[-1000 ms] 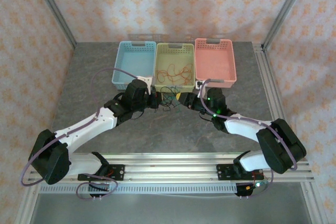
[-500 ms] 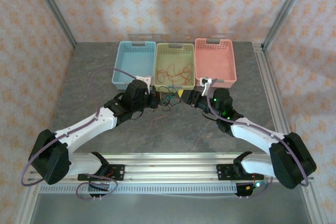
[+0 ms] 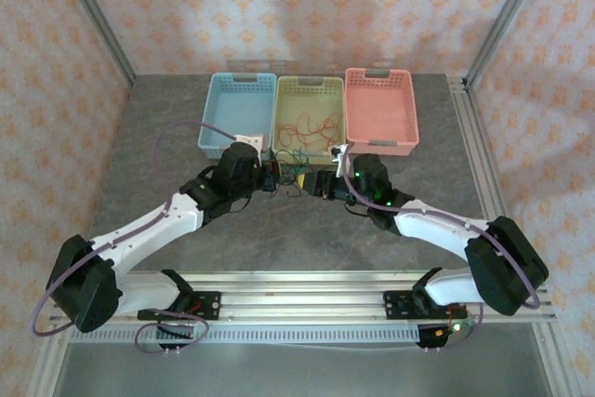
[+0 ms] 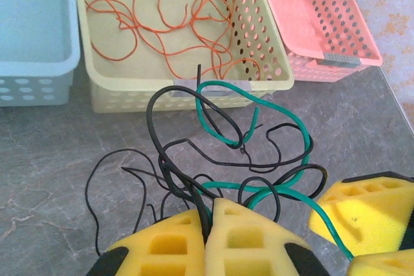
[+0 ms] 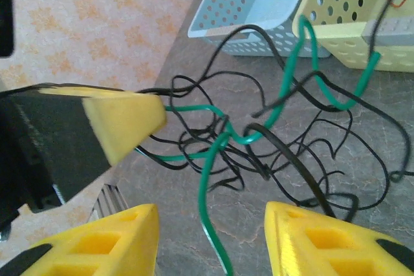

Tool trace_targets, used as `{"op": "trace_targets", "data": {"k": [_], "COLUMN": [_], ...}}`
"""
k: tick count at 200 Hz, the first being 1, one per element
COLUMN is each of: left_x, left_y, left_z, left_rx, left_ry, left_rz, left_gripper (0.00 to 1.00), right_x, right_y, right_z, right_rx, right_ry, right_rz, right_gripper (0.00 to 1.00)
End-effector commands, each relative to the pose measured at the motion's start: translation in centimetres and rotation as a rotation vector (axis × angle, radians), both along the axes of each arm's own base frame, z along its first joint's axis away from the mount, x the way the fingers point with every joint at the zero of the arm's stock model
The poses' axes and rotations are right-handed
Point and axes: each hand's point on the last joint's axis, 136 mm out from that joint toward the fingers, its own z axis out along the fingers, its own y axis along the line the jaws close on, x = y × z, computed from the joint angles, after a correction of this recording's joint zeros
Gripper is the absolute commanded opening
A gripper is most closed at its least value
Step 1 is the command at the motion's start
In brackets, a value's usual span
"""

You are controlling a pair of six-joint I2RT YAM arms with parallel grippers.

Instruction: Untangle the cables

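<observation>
The left gripper [image 4: 208,210], its yellow foam fingers pressed together, pinches black strands of the thin black and green wire tangle [image 4: 242,150]. The tangle is over the middle of the grey marbled table [image 3: 279,239], just before the yellow perforated plastic basket [image 4: 129,98] that holds a thin orange wire [image 3: 314,125]. The right gripper [image 5: 210,214] is partly open, and a green strand passes between its fingers.

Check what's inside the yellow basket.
Loose orange wire, looped across the floor of the yellow basket; nothing else seen. In the left wrist view, the near wall hides the floor strip right behind it.

Three baskets [image 3: 240,77] [image 3: 288,90] [image 3: 379,72], two claws [image 3: 275,177] [image 3: 314,181], several cables [image 3: 297,161]
</observation>
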Motion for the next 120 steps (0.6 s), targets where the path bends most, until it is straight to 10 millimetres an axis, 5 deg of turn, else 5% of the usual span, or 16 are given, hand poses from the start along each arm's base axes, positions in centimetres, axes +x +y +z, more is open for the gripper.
{"op": "trace_targets", "data": {"k": [1,70,120], "left_x": [-0.2,-0.2,-0.2], "left_y": [1.2,2.2,2.9], "left_z": [0.5,0.7,0.8], "left_rx": [0.036,0.055,0.076], "left_ry": [-0.039,-0.055,-0.058], "left_rz": [0.042,0.080,0.113], "left_gripper": [0.00,0.00,0.00], "right_x": [-0.2,-1.0,-1.2], "right_y": [1.0,2.4,2.5], "right_z": [0.4,-0.2,-0.4], "right_rx": [-0.003,-0.011,-0.028], "right_ry": [0.003,0.032,0.039], "right_rz": [0.051,0.120,0.137], "right_gripper": [0.47,0.35,0.07]}}
